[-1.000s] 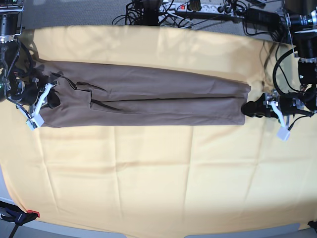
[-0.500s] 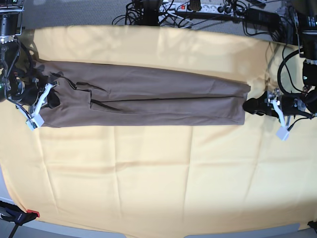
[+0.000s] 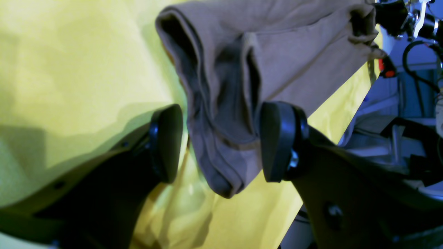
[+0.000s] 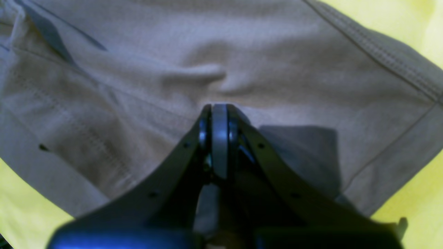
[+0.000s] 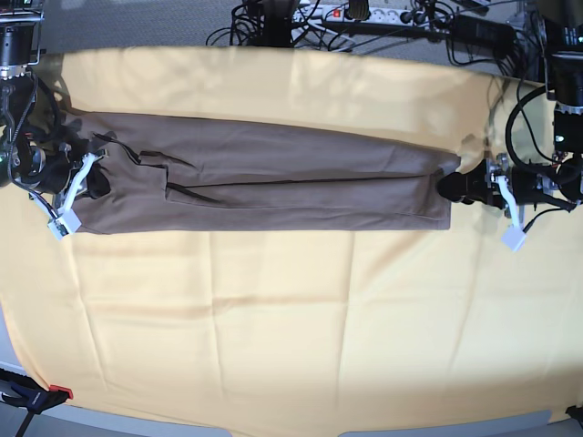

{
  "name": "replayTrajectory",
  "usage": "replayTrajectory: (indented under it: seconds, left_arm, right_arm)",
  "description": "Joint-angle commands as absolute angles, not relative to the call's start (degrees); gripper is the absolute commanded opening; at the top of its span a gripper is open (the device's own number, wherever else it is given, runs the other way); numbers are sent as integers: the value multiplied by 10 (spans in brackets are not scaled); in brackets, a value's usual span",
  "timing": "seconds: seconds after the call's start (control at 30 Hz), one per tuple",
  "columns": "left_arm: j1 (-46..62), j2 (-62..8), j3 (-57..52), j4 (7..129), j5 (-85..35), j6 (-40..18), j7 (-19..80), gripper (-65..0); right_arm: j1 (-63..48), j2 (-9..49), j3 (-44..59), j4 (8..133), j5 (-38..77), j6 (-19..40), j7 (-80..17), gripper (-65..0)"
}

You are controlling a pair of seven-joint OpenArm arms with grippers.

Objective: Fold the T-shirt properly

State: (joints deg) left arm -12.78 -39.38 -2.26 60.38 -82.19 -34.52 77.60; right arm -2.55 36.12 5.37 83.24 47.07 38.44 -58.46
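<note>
Seen from the base view, a large pale-yellow cloth [image 5: 273, 319] is covering the work surface, and the T-shirt [image 5: 273, 182] is lying across its far half as a long, narrow taupe band running left to right, already folded lengthwise.

At the left end of the band, the right gripper [image 5: 86, 182] is sitting on the fabric. Its wrist view is showing the two fingers pressed together with a pinch of shirt cloth [image 4: 214, 74] puckering at their tips, so it appears to be clamping the T-shirt there.

At the right end, the left gripper [image 5: 453, 188] is meeting the edge of the band. Its wrist view is showing the fingers [image 3: 168, 141] spread apart, with the layered end of the shirt [image 3: 225, 145] sitting between the pads and not yet squeezed.

The step in hand looks like taking hold of this right end. To do it well, the pads should be closing over every stacked layer at once, deep enough that no layer is slipping free, while the other end is kept taut and level.

No containers are showing in any view.
</note>
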Motion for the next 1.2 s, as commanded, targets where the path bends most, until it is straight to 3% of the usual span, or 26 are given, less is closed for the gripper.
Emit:
replayTrajectory:
  seconds: [0.0,0.4,0.47,0.57,0.6,1.17]
  left_arm:
    - [-133,-398,-20,608,-812,-343,800,-273]
    - [-134,-339,-20,608,-811,-343,800,-294]
    - [-136,-338,-20,608,-809,-346,800,-393]
    - [-147,-343,-20,608,-794,-351,800,-632]
    - [-151,-347,-21,608,-794,-351,800,-650]
    - [-189,-348,-36,608,-850,-349,800,-650]
  right_arm:
    - [-20,369,54,835,467,383,-590,-650]
    - [-21,369,54,835,466,383,-591,-650]
    - [-21,368,54,835,466,383,-591,-650]
    - [-20,369,54,835,467,383,-590,-650]
    - [-21,368,54,835,466,383,-590,-650]
    - [-21,368,54,835,466,383,-588,-650]
